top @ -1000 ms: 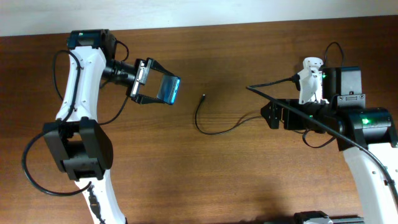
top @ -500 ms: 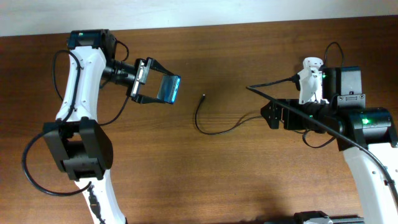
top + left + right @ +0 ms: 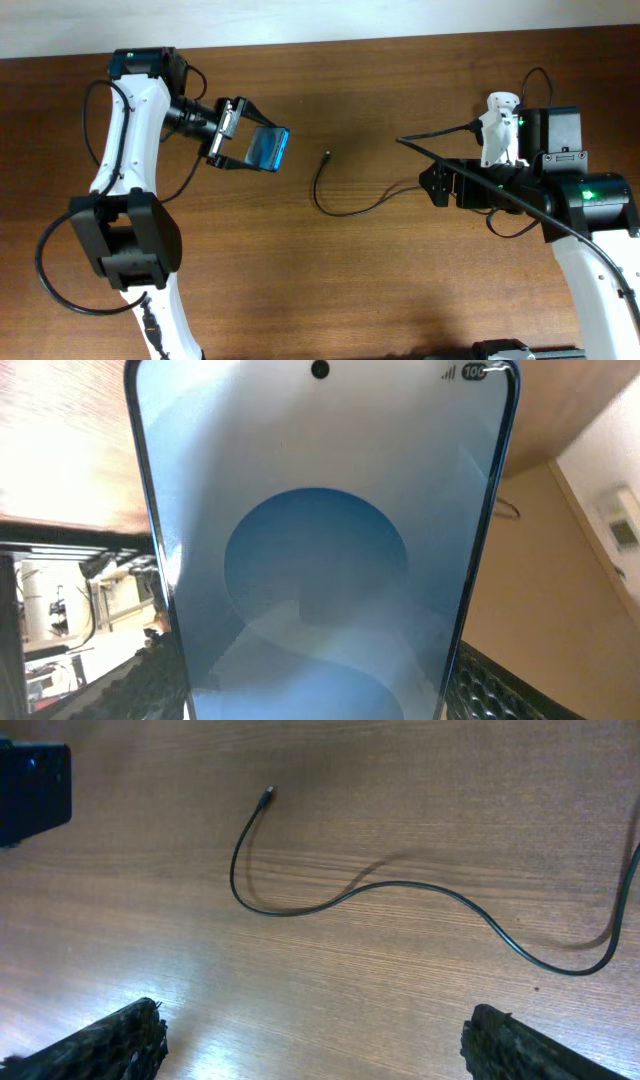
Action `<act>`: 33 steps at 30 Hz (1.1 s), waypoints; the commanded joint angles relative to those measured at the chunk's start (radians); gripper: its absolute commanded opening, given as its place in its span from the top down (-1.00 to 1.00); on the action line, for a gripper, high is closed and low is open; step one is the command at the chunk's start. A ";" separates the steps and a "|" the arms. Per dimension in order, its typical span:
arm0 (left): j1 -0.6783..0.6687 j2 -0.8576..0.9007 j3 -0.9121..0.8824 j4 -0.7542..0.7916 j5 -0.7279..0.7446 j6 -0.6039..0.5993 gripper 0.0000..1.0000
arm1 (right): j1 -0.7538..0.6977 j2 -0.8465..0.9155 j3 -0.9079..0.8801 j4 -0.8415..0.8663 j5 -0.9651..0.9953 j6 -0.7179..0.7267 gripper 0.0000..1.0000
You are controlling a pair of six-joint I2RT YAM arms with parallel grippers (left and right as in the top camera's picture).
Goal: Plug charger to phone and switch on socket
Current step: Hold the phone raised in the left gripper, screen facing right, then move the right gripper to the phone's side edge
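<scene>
Being clamped between the left fingers (image 3: 252,113), blue-lit phone (image 3: 268,147), right fingers (image 3: 110,1040) spread wide with nothing held, charger (image 3: 290,914) laid loose on the tabletop (image 3: 420,800) ahead of them, untouched by either.

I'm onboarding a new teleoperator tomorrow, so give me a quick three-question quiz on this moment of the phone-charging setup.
1. True or false: the phone lies flat on the table.
2. Where is the charger's connector tip? A) plugged into the phone; B) lying free on the table; C) pinched in the right fingers.
3. Fill in: the fingers of the right gripper stand ____ (open or shut).

Key: 1 false, the left gripper holds it off the table; 2 B; 3 open.
</scene>
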 commanded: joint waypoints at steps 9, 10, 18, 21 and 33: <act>0.000 -0.005 0.027 0.003 -0.303 -0.107 1.00 | 0.008 0.023 0.022 0.000 -0.051 0.150 -0.97; -0.005 -0.005 0.027 0.006 -0.315 -0.118 1.00 | 0.008 0.032 0.022 0.000 -0.061 0.153 -0.97; -0.084 -0.005 0.027 0.085 -0.374 -0.143 1.00 | 0.008 0.102 0.021 0.023 -0.154 0.211 -0.97; -0.101 -0.005 0.027 0.095 -0.378 -0.161 1.00 | 0.008 0.105 0.020 0.049 -0.182 0.230 -0.97; -0.130 -0.005 0.027 0.103 -0.374 -0.215 1.00 | 0.060 0.106 0.016 0.190 -0.211 0.361 -0.98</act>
